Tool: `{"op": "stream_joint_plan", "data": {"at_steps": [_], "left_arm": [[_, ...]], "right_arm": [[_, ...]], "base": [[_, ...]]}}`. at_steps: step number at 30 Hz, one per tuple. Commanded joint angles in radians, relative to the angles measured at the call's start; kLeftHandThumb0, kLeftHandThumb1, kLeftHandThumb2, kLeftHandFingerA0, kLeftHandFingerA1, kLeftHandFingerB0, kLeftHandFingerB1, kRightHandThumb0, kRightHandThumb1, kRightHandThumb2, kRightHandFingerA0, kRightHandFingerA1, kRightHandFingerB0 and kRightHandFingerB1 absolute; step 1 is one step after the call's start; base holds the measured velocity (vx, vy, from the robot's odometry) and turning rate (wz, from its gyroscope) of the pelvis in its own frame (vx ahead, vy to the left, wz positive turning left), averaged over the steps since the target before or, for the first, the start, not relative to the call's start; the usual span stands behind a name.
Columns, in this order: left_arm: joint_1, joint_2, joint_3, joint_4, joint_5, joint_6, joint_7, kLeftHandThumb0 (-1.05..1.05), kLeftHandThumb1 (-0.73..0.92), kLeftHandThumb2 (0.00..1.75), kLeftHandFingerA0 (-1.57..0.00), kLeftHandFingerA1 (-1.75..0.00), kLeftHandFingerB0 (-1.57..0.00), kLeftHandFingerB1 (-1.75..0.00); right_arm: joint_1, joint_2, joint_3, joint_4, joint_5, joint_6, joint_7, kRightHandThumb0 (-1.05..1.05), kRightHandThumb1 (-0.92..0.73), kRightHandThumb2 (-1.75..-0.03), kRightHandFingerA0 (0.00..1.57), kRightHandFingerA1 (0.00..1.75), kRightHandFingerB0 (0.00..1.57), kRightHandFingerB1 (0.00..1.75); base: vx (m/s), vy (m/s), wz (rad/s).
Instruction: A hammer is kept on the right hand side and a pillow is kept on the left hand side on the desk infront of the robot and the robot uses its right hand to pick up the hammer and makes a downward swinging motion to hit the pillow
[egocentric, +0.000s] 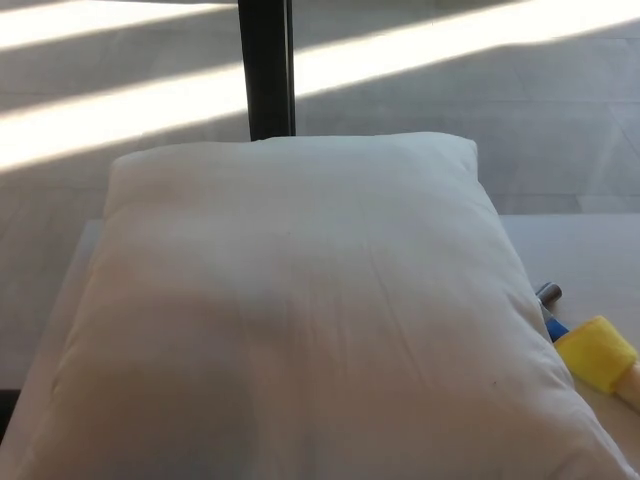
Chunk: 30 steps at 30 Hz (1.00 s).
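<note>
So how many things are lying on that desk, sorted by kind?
Pillow: 1, white, covering most of the desk
Hammer: 1, with a yellow and blue handle, partly hidden at the pillow's right edge
Total: 2

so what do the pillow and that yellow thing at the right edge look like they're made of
The pillow looks like soft matte white fabric: faint creases and a seamed edge show. The yellow piece, probably part of the hammer, looks like matte rubber or foam with rounded corners; which one is unclear. The small grey cylinder behind it looks metallic.
</note>
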Motion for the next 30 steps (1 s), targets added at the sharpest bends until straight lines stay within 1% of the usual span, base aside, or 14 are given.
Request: {"op": "stream_joint_plan", "data": {"at_steps": [1, 2, 3, 4, 5, 9, 14, 15, 16, 17, 18, 22, 25, 30], "left_arm": [[-0.038, 0.054, 0.114, 0.044, -0.137, 0.010, -0.043, -0.51, 0.69, 0.60, -0.72, -0.60, -0.53, -0.50], [-0.057, 0.066, 0.146, 0.058, -0.162, 0.004, -0.057, -0.50, 0.69, 0.60, -0.67, -0.60, -0.50, -0.49], [-0.062, 0.068, 0.157, 0.060, -0.169, 0.005, -0.064, -0.50, 0.69, 0.60, -0.67, -0.60, -0.50, -0.49], [-0.071, 0.073, 0.175, 0.061, -0.180, 0.011, -0.073, -0.51, 0.68, 0.60, -0.65, -0.55, -0.52, -0.46], [-0.082, 0.078, 0.179, 0.059, -0.180, 0.012, -0.070, -0.55, 0.65, 0.60, -0.71, -0.55, -0.59, -0.47], [-0.096, 0.067, 0.176, 0.009, -0.178, -0.018, -0.151, -0.61, 0.64, 0.59, -0.68, -0.56, -0.61, -0.47], [-0.098, 0.050, 0.189, -0.025, -0.193, -0.075, -0.218, -0.63, 0.68, 0.60, -0.69, -0.56, -0.60, -0.44], [-0.099, 0.049, 0.189, -0.029, -0.194, -0.081, -0.228, -0.63, 0.68, 0.61, -0.68, -0.55, -0.58, -0.44], [-0.099, 0.049, 0.190, -0.032, -0.196, -0.086, -0.238, -0.63, 0.68, 0.61, -0.68, -0.55, -0.58, -0.44], [-0.104, 0.049, 0.192, -0.035, -0.198, -0.080, -0.239, -0.65, 0.67, 0.61, -0.70, -0.55, -0.59, -0.43], [-0.107, 0.049, 0.192, -0.038, -0.198, -0.077, -0.238, -0.65, 0.67, 0.61, -0.73, -0.55, -0.61, -0.43], [-0.112, 0.035, 0.170, -0.082, -0.188, -0.086, -0.245, -0.64, 0.66, 0.60, -0.77, -0.58, -0.63, -0.46], [-0.111, 0.032, 0.152, -0.112, -0.175, -0.089, -0.249, -0.65, 0.66, 0.60, -0.78, -0.56, -0.63, -0.45], [-0.114, 0.023, 0.147, -0.123, -0.184, -0.091, -0.295, -0.66, 0.65, 0.60, -0.70, -0.55, -0.63, -0.45]], "right_arm": [[-0.062, -0.081, -0.279, -0.081, 0.295, 0.197, -0.090, -0.58, -0.75, -0.62, 0.00, 0.34, 0.07, 0.30], [-0.122, -0.139, -0.347, -0.041, 0.337, 0.189, -0.105, -0.62, -0.52, -0.87, 0.00, 0.23, 0.00, 0.21], [-0.134, -0.148, -0.360, -0.035, 0.337, 0.187, -0.105, -0.62, -0.52, -0.87, 0.00, 0.23, 0.00, 0.21], [-0.159, -0.176, -0.376, -0.036, 0.328, 0.189, -0.125, -0.57, -0.75, -0.66, 0.00, 0.19, 0.00, 0.24], [-0.185, -0.198, -0.394, -0.042, 0.329, 0.170, -0.132, -0.69, -0.54, -0.88, 0.00, 0.18, 0.00, 0.15], [-0.359, -0.257, -0.469, -0.144, 0.379, 0.152, -0.179, -0.92, -0.59, -0.90, 0.00, 0.04, 0.08, 0.04], [-0.427, -0.237, -0.336, -0.484, 0.256, 0.118, -0.137, -0.79, -0.55, -0.99, 0.00, 0.25, 0.05, 0.22], [-0.429, -0.238, -0.316, -0.524, 0.244, 0.124, -0.125, -0.86, -0.72, -0.62, 0.02, 0.35, 0.06, 0.28], [-0.430, -0.239, -0.295, -0.562, 0.231, 0.131, -0.110, -0.86, -0.72, -0.62, 0.02, 0.35, 0.06, 0.28], [-0.431, -0.235, -0.273, -0.614, 0.233, 0.142, -0.092, -0.84, -0.53, -0.96, 0.01, 0.30, 0.05, 0.24], [-0.425, -0.239, -0.243, -0.666, 0.218, 0.155, -0.072, -0.83, -0.53, -0.99, 0.02, 0.29, 0.08, 0.22], [-0.387, -0.276, -0.046, -0.845, 0.126, 0.181, 0.054, -0.75, -0.51, -0.95, 0.01, 0.28, 0.03, 0.26], [-0.368, -0.288, 0.073, -0.921, 0.041, 0.218, 0.064, -0.91, -0.55, -0.94, 0.01, 0.14, 0.06, 0.23], [-0.359, -0.293, 0.262, -0.982, -0.085, 0.240, 0.082, -0.87, -0.53, -0.95, 0.00, 0.36, 0.14, 0.23]], "base": [[0.00, 0.000, 0.00], [0.00, 0.000, 0.00], [0.00, 0.000, 0.00], [0.00, 0.000, 0.00], [0.00, 0.000, 0.00], [0.00, 0.000, 0.00], [0.00, 0.000, 0.00], [0.00, 0.000, 0.00], [0.00, 0.000, 0.00], [0.00, 0.000, 0.00], [0.00, 0.000, 0.00], [0.00, 0.000, 0.00], [0.00, 0.000, 0.00], [0.00, 0.000, 0.00]]}}
